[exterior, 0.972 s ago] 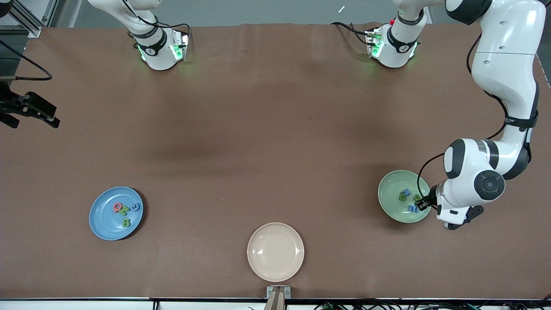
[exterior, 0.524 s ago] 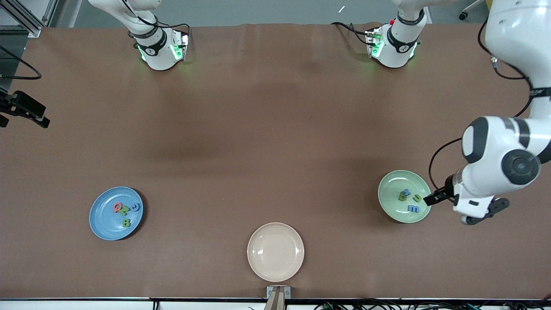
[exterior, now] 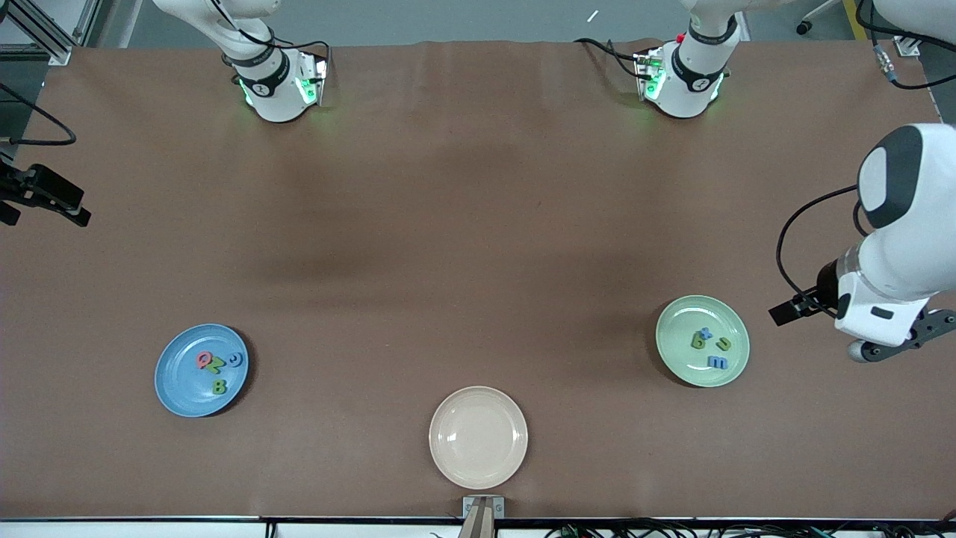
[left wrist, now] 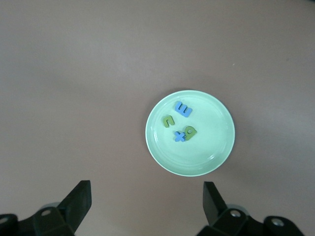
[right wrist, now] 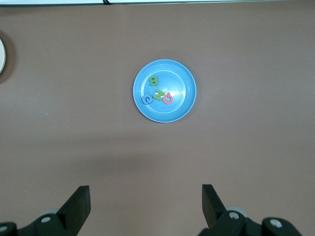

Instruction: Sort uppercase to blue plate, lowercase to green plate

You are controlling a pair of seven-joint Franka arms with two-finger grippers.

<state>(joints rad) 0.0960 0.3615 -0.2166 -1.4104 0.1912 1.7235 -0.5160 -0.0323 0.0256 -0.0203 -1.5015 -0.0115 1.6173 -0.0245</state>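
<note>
High front camera facing robots, wrist cameras looking straight down from well above plates

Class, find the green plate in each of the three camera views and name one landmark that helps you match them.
Front view: the green plate lies toward the left arm's end of the table.
Left wrist view: green plate, near the middle.
Right wrist view: not in it.
Shared landmark: the blue m lying on the plate.

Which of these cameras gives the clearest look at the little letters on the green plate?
The left wrist view: it looks straight down on the green plate, with all four lowercase letters clearly visible. The front view shows the same letters smaller, toward the left arm's end. The right wrist view shows only the blue plate and the edge of the white one.
</note>
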